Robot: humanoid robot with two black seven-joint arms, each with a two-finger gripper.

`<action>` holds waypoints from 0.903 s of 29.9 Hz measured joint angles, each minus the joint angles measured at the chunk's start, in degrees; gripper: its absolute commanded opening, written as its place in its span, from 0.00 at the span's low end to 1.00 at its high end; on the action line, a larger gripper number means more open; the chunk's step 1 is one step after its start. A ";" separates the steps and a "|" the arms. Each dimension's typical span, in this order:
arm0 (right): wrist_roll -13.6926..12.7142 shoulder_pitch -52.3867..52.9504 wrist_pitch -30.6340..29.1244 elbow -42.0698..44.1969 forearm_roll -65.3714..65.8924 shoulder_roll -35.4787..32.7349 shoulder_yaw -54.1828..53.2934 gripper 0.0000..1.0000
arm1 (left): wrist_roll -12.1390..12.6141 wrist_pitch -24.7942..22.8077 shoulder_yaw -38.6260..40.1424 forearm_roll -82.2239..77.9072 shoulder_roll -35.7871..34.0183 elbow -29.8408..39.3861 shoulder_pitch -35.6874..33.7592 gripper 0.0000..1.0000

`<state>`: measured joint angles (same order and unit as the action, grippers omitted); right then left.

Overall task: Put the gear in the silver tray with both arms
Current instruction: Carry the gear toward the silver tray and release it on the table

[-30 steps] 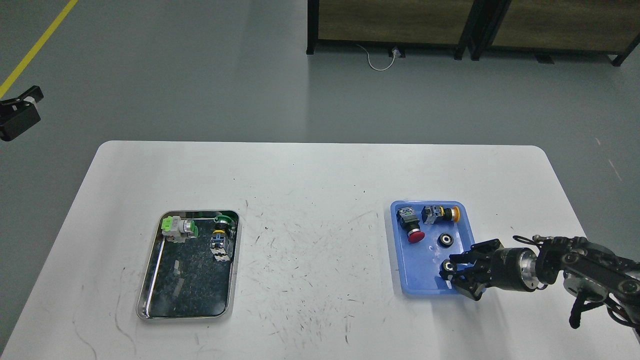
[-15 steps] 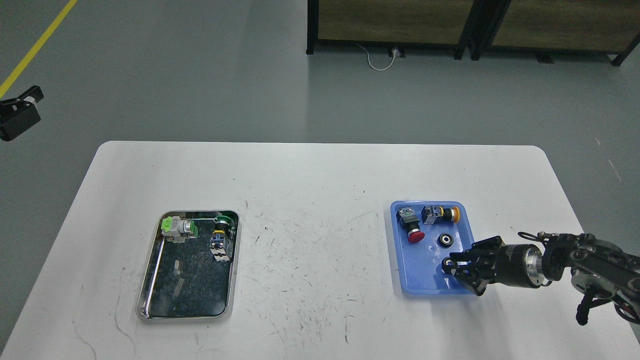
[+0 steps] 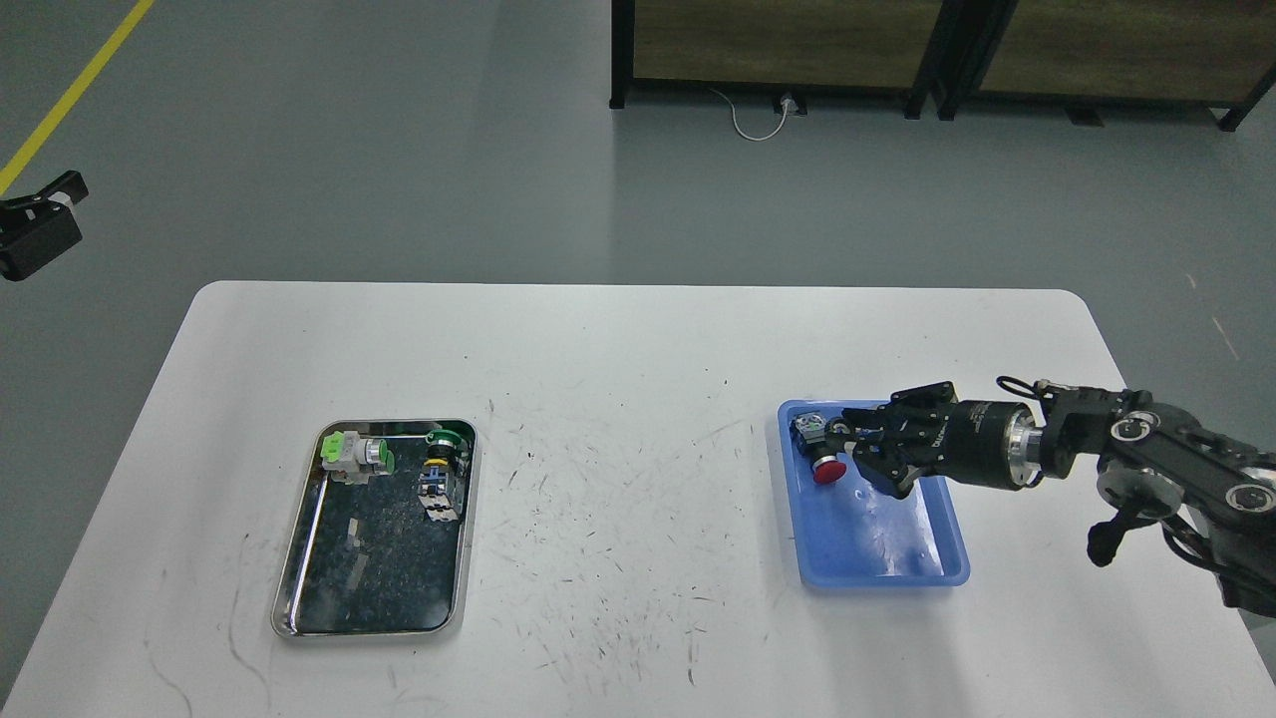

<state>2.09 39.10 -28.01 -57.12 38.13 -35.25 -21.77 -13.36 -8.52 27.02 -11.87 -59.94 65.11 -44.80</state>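
Note:
The silver tray (image 3: 299,588) lies on the left of the white table and holds a green push-button switch (image 3: 356,454) and a second switch with a green and yellow head (image 3: 440,471). My right gripper (image 3: 865,451) hangs low over the far half of the blue plastic tray (image 3: 877,558), next to a red mushroom button (image 3: 826,469). Its dark fingers curl together and hide what lies under them. No gear shows clearly. A small pale round spot sits at one fingertip (image 3: 835,429). My left gripper (image 3: 38,231) is a dark block at the left edge, off the table.
The near half of the blue tray shows only bare blue bottom. The table (image 3: 638,399) has rounded corners and scuffed marks in the middle. Dark shelving (image 3: 897,50) and a white cable (image 3: 758,125) stand on the floor beyond.
My right gripper has moved from the blue tray's near right corner up and left over its far half. It now covers the black gear and the yellow-headed switch seen earlier.

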 measured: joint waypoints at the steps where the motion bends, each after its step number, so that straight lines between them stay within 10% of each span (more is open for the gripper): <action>1: 0.00 1.54 -0.01 0.21 0.02 0.73 2.19 0.31 | 0.02 0.00 -0.07 0.00 0.13 0.01 0.00 0.98; 27: 0.03 17.20 0.02 8.04 0.74 25.15 27.48 0.34 | 0.07 0.70 -1.08 -0.62 2.27 -0.08 0.13 0.98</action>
<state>2.11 56.30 -28.00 -49.08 38.87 -10.10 5.71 -13.29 -7.82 25.94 -12.49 -57.66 65.03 -44.67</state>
